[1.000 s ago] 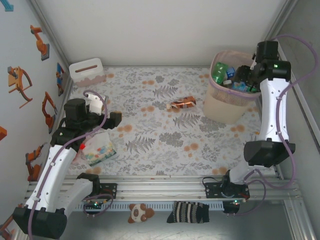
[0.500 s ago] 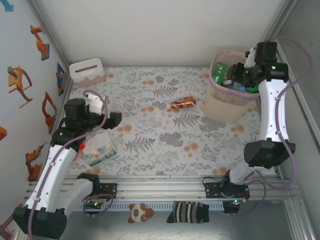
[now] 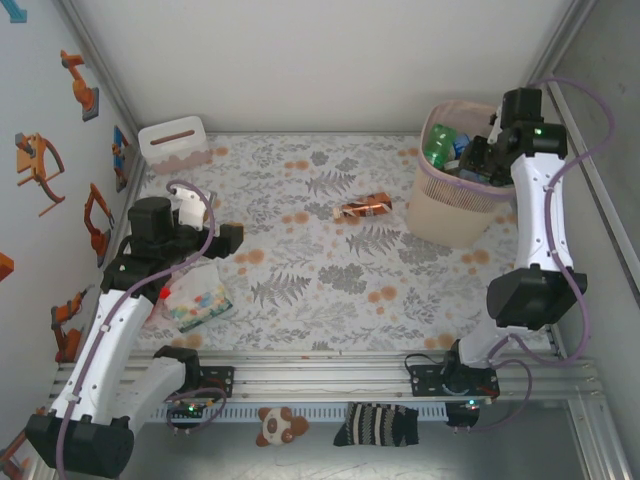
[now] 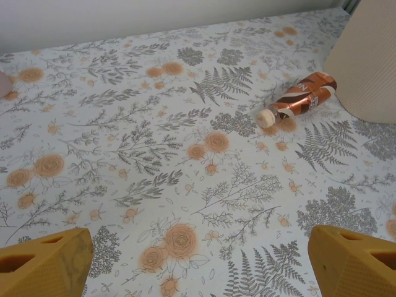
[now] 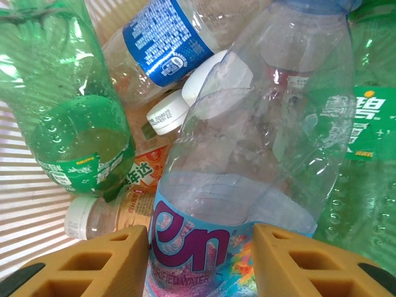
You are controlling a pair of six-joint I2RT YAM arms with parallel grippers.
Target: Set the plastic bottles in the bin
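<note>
Left arm (image 3: pixel 112 330) hangs bent at the near left, left gripper (image 4: pixel 198 263) spread wide. Right arm (image 3: pixel 537 205) stretches to the far right, right gripper (image 5: pixel 201 257) angled down, fingers narrowly parted.

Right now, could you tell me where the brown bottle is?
Top view: the brown bottle lies on the table, centre-far, just left of the bin.
</note>
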